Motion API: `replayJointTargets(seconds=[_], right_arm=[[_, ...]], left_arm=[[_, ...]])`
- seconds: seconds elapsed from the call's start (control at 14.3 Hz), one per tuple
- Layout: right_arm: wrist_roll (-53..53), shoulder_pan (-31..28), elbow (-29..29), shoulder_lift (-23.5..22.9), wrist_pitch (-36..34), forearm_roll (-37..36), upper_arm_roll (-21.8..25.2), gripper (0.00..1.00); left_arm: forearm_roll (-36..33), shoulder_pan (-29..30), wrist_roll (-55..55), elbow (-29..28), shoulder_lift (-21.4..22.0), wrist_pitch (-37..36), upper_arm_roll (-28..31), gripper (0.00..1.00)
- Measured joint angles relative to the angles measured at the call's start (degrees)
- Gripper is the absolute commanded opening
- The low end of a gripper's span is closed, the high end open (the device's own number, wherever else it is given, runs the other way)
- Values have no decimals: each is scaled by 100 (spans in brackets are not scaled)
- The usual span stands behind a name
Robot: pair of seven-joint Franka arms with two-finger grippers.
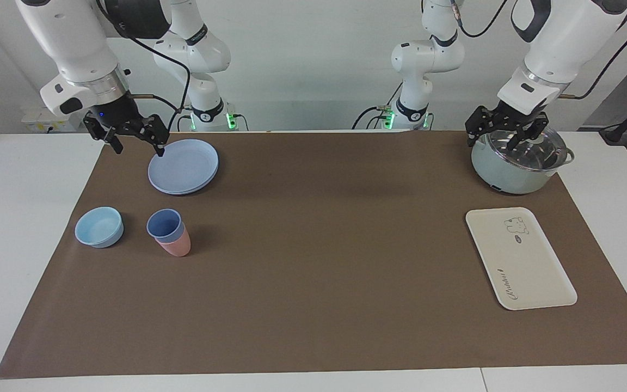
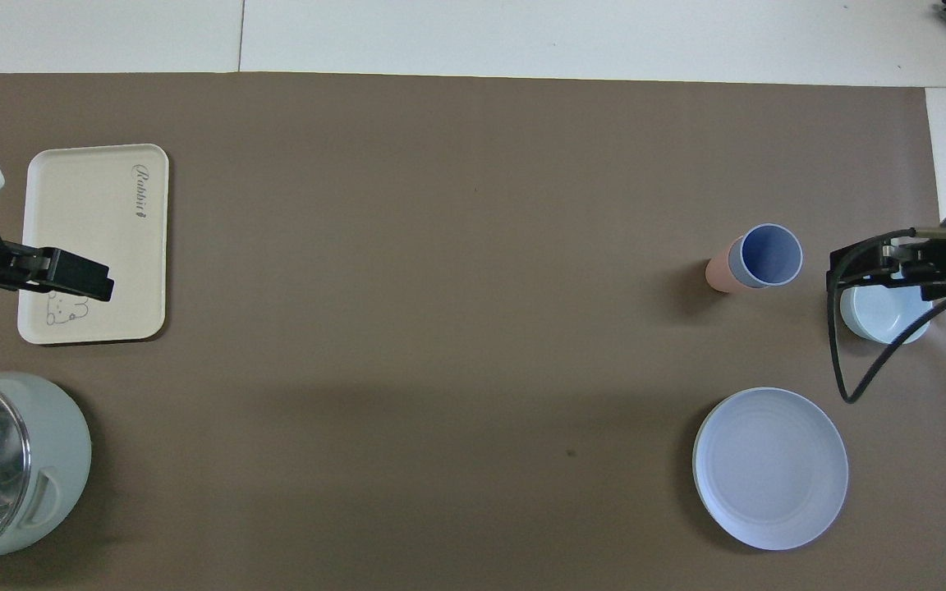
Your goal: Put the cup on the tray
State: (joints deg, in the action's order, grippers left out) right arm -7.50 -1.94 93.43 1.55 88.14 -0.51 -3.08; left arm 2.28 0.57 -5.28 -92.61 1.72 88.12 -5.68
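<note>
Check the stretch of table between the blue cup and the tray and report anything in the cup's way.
Nothing visible stands between them: only bare brown mat separates the cup, nested in the pink tumbler, from the tray.

Cup [image 1: 164, 225] nested in pink tumbler [image 1: 176, 246]

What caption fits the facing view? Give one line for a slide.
Blue cup nested in pink cup, tray bare; right claw open by the plates, left claw over the pot.
</note>
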Motion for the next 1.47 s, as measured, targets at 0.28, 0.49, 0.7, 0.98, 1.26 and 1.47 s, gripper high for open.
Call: replayJointTargets(seconds=[0.28, 0.49, 0.7, 0.98, 1.26, 1.47], right_arm=[[-139, -134, -3, 3, -27, 7, 40, 90], [-1234, -560, 3, -51, 63, 419, 75, 90], [-2218, -886, 12, -334, 450, 638, 87, 89], [-3623, -1186, -2, -938, 919, 1221, 97, 89], [-4493, -1382, -160, -1663, 1053, 1639, 119, 89], [-4682, -1513, -273, -2230, 1184, 2003, 153, 90]], left_arm=[[0, 0, 0, 0, 0, 0, 0, 100], [0, 0, 0, 0, 0, 0, 0, 100], [0, 0, 0, 0, 0, 0, 0, 100], [0, 0, 1, 0, 0, 0, 0, 100], [0, 0, 1, 0, 0, 0, 0, 100], [0, 0, 1, 0, 0, 0, 0, 100]])
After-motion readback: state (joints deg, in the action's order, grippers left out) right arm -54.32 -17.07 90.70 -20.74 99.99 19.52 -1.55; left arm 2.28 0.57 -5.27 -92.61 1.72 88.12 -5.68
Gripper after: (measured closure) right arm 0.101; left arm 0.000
